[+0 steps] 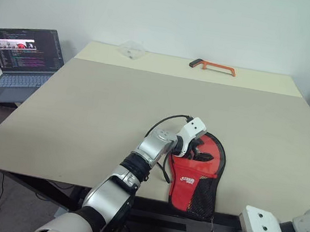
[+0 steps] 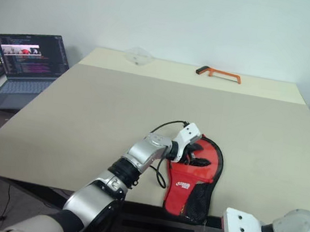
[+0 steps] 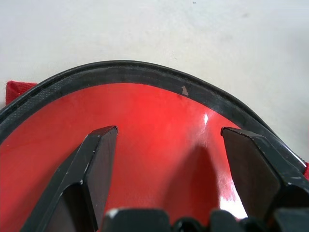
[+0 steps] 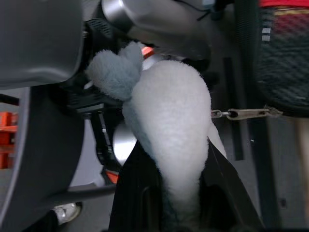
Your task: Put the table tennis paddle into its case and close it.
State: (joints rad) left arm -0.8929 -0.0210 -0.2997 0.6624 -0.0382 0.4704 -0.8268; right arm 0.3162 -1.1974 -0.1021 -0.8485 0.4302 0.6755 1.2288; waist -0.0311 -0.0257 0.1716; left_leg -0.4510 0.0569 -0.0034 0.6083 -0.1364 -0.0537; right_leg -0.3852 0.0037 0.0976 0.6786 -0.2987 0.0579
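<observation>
Right pincer (image 4: 166, 193), nearest my head camera: clenched on a white fluffy toy (image 4: 169, 130), off the surface's near edge. Left pincer (image 1: 199, 149): spread wide, fingers (image 3: 96, 164) over the case (image 1: 195, 176). Case lies at the near edge of the surface (image 1: 87, 113), red paddle (image 3: 159, 130) showing through its window. Orange hacksaw (image 1: 213, 66) lies at the far edge.

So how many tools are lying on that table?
1: an orange hacksaw lies near the table's far edge, right of the middle. A small clear item also sits at the far edge, too faint to identify.
</observation>
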